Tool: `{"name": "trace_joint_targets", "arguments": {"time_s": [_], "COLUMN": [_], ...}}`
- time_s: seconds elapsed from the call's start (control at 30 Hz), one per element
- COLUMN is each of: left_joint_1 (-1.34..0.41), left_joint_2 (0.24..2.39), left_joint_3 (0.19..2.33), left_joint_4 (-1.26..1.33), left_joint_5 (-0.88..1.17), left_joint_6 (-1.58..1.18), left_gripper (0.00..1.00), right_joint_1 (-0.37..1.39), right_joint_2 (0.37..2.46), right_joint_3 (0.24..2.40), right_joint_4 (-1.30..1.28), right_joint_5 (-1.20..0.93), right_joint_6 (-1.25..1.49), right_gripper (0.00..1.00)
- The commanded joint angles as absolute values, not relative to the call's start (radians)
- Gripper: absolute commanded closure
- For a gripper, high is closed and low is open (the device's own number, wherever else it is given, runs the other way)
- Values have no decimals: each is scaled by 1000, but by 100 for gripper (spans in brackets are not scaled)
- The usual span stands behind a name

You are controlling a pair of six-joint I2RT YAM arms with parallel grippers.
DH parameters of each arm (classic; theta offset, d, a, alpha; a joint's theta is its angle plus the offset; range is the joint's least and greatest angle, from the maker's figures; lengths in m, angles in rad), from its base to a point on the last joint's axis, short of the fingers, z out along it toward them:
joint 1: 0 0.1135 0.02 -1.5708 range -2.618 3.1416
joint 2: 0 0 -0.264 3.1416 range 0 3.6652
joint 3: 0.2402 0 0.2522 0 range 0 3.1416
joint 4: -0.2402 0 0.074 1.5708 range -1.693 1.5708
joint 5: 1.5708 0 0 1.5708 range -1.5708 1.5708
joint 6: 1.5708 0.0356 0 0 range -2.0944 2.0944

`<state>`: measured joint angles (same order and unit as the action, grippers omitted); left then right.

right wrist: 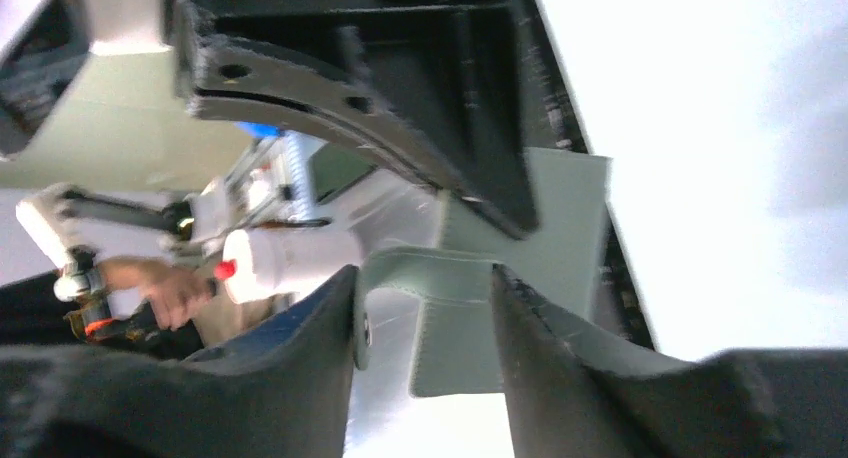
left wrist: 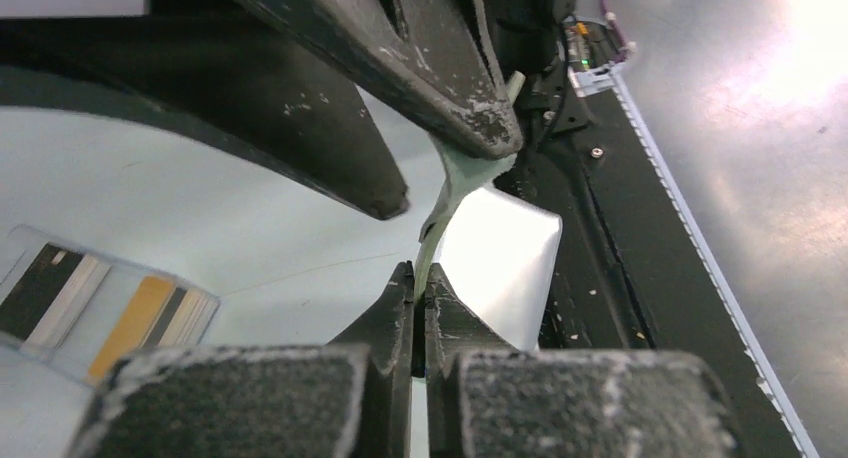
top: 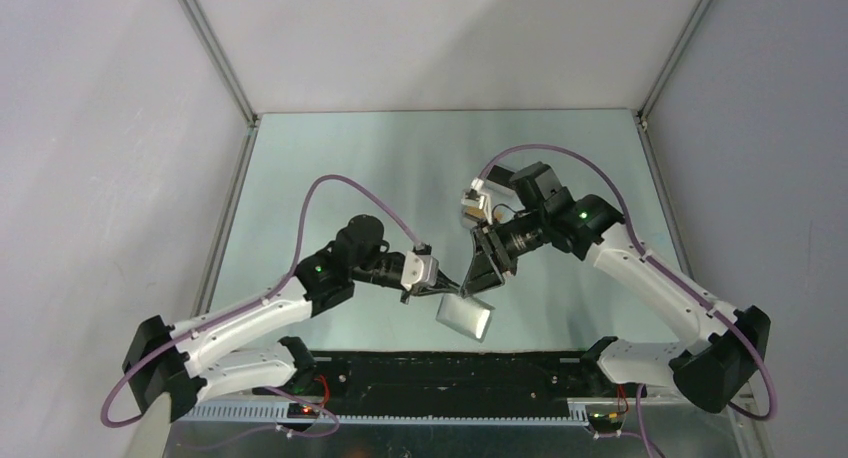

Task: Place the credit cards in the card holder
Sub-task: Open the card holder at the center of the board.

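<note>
While both arms meet near the table's [top: 330, 178] front edge in the top view, only the left gripper [top: 448, 290] has the card holder [top: 466, 317]. It seems to hang clear of the surface, slanting down toward the bases. The right gripper [top: 485, 278] stands just beside it on the far side.

From the left wrist, that gripper's 2 fingers are clamped on the holder's thin green edge. The credit cards [left wrist: 135, 323] lie in a clear tray [left wrist: 110, 266], well off to the left.

From the right wrist, the jaws stand parted with the snap tab between them, unpinched as far as I can tell. Likely the free right arm grips the tab next.
</note>
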<state>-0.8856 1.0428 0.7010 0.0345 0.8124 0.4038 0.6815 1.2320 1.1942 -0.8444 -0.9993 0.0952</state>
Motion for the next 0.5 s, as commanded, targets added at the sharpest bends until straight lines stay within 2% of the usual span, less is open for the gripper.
{"name": "trace_joint_targets", "arguments": {"time_s": [0.0,0.03,0.1,0.17,0.3,0.47], "left_joint_1": [-891,-891,-887,-878,-834,-766], "left_joint_2": [976,971,959,950,948,972], "left_joint_3": [712,714,721,733,776,857], "left_joint_4": [72,72,65,52,27,-22], "left_joint_5": [727,671,589,540,540,663], "left_joint_6": [324,274,199,125,-49,-189], "left_gripper": [100,100,100,100,100,100], "right_joint_1": [630,621,595,566,509,473], "right_joint_2": [1136,1119,1066,1021,964,938], "right_joint_3": [1232,1229,1218,1193,1145,1088], "right_joint_4": [-778,-761,-734,-716,-705,-672], "right_joint_5": [-772,-729,-690,-679,-715,-771], "right_joint_6": [161,165,174,169,154,155], "right_gripper": [38,27,14,6,1,1]}}
